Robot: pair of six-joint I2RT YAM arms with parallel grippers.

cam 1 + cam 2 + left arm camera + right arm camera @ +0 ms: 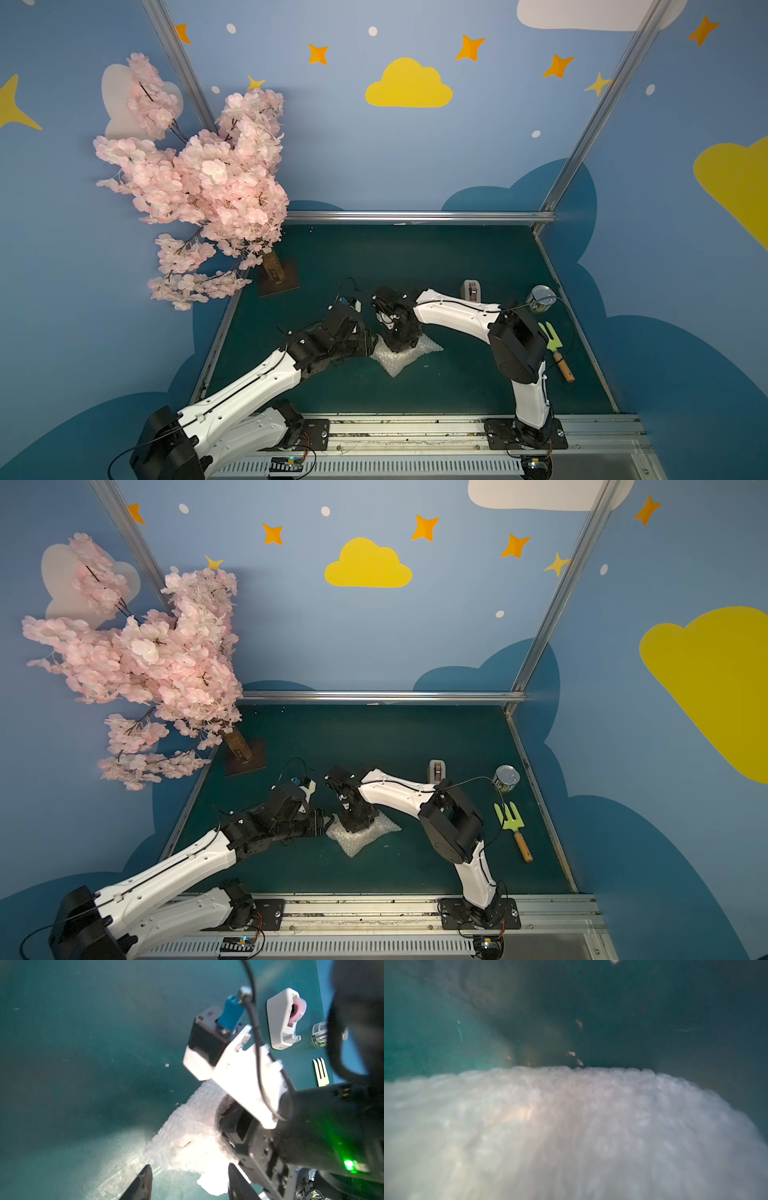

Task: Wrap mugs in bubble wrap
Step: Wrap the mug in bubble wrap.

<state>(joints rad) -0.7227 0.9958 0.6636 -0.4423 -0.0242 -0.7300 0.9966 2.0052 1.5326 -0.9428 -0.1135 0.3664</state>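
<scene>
Item: bubble wrap [397, 359], bunched in a mound mid-counter [457, 266]; mug not visible (judged to be inside), so wrapping seems mostly done, with loose corners still unsecured. Left claw [189, 1165] slants in at the mound's edge, jaws apart around a corner. Right claw [401, 343] points straight down onto the top; whether it is apart or together cannot be told.

A pink blossom tree [199, 183], tape dispenser [471, 289], tin can [540, 298] and garden fork [555, 349] sit apart on the green mat [415, 257].
</scene>
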